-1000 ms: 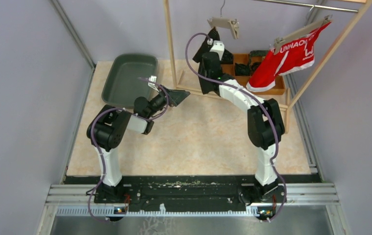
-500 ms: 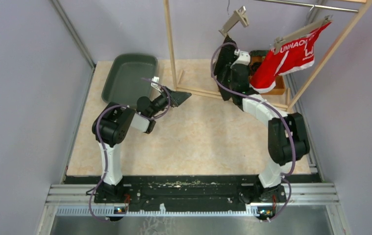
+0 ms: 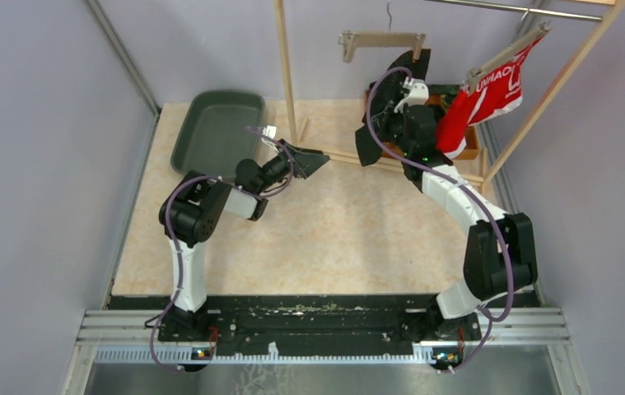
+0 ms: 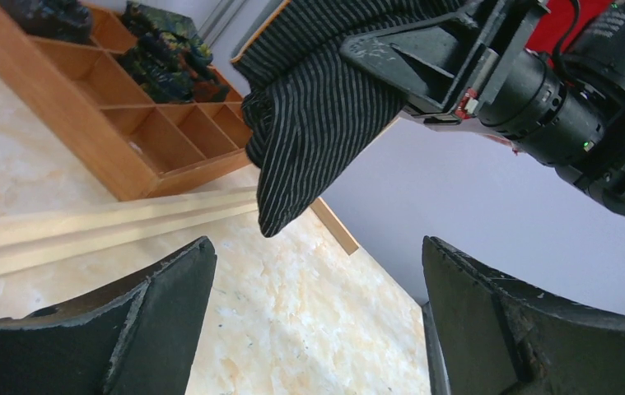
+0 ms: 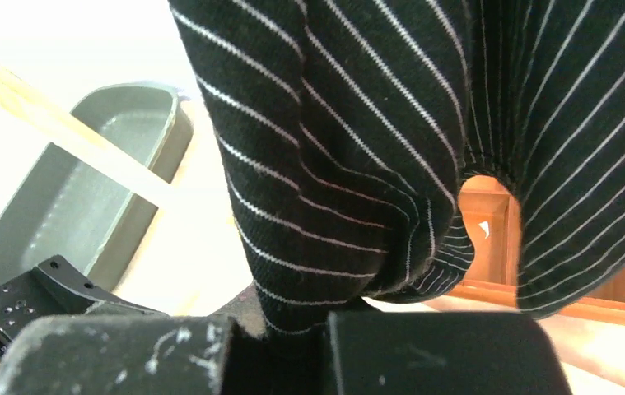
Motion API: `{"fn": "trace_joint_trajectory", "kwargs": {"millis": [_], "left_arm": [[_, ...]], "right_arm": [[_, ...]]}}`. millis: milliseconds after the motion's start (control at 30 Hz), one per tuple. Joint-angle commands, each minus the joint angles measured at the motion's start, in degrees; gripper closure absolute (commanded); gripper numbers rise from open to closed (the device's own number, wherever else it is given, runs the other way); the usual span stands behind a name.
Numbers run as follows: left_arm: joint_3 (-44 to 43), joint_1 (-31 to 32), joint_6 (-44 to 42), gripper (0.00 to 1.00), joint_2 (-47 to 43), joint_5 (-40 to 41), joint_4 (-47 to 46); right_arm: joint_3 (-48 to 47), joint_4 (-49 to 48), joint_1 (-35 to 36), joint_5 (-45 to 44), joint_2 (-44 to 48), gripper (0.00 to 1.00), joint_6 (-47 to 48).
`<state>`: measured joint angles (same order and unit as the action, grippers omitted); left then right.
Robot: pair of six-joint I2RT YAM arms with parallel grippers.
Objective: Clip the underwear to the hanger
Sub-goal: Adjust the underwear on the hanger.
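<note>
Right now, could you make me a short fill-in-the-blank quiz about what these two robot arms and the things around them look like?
The underwear pinched in the right hand is black with thin white ____.
The left hand holds nothing and its fingers stand wide ____.
The garment clipped up at the far right is ____.
The tray at the table's far left is dark ____.

Missing words: stripes, open, red, green.

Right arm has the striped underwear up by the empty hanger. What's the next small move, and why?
Probably raise the right gripper slightly toward the nearer clip of the hanger: the striped underwear it pinches fans out just under that clip. The left gripper hangs open.
</note>
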<state>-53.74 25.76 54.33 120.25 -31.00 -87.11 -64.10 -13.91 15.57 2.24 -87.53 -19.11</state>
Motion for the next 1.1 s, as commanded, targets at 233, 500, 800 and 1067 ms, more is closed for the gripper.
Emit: {"fn": "trace_joint_trajectory", "kwargs": {"millis": [233,500,800,1067], "left_arm": [[-4.1,1.9,-5.8,0.01,-2.0,0.0,-2.1],[-7.1,3.9,-6.8,0.01,-0.4,0.4,-0.5],[-8.8,5.8,-7.8,0.01,0.7,1.4,0.8],[-12.5,7.9,-6.7,0.01,4.2,2.2,0.4]], "right_arm": [[1.4,4.0,0.2,6.6,7.1,1.0,4.2],[0.7,12.2,0.2,9.7,10.1,1.0,10.3],[0.1,25.2,0.2,-2.4,13.2,1.0,11.2],[0.4,29.3,0.1,-8.0,17.6,1.0,11.1]]}}
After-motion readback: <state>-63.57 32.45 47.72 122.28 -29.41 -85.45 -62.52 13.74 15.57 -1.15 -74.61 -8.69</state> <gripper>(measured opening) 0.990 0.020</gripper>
